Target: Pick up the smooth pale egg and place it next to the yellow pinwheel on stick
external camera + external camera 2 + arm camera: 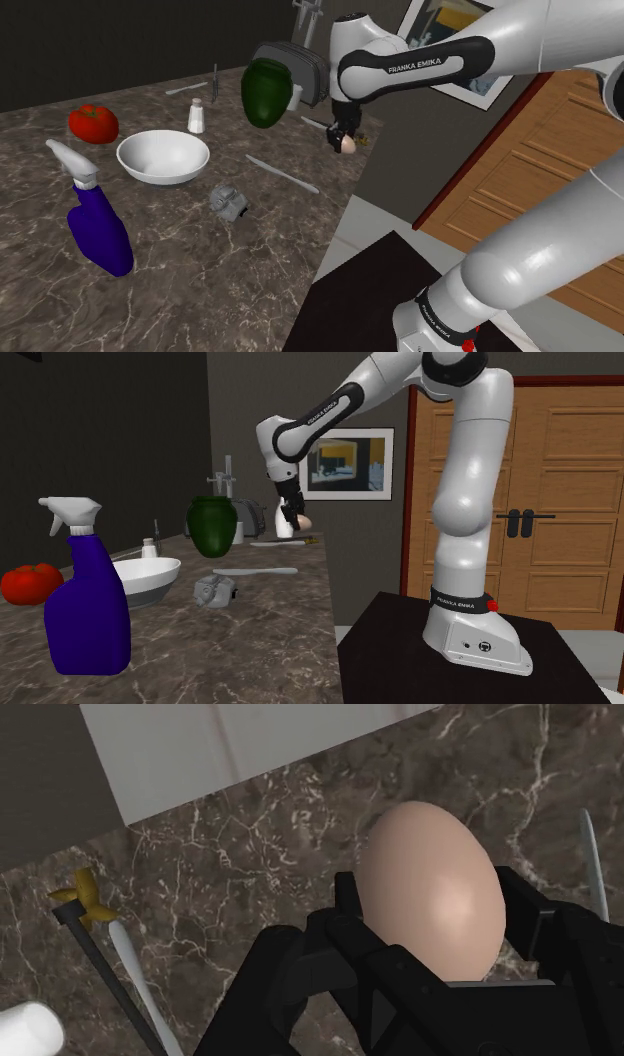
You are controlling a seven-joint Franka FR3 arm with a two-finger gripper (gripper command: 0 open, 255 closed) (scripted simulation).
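Egg [432, 894]: pale, smooth, in the tool [345, 140] and held clear of the table [200, 270], near the table edge on the shoulder view's right.
Tool: clenched on the egg, one black finger on each side at about its widest girth. The long axis pokes out past the fingertips.
Handling: we judge it light, rigid, brittle and slick. The curved shell gives small contact patches, so we want just enough squeeze across the widest part and no jolts.
Pinwheel [85, 897]: yellow head on a dark stick, flat on the table, near the tool and off to one side of the egg. A white utensil lies along the stick.
Next: we'd lower onto bare marble just beside the yellow head and let go low. The egg can roll and the table edge is close.
Bowl [165, 180]: white, wide, looks empty to us.
Green jar [266, 92]: tall, upright, beyond the bowl. We can't see its contents.
Spray bottle [98, 235]: blue with a white trigger, opaque, so we can't tell the fill.
Shaker [197, 115]: small, white, between bowl and jar. Contents are hidden.
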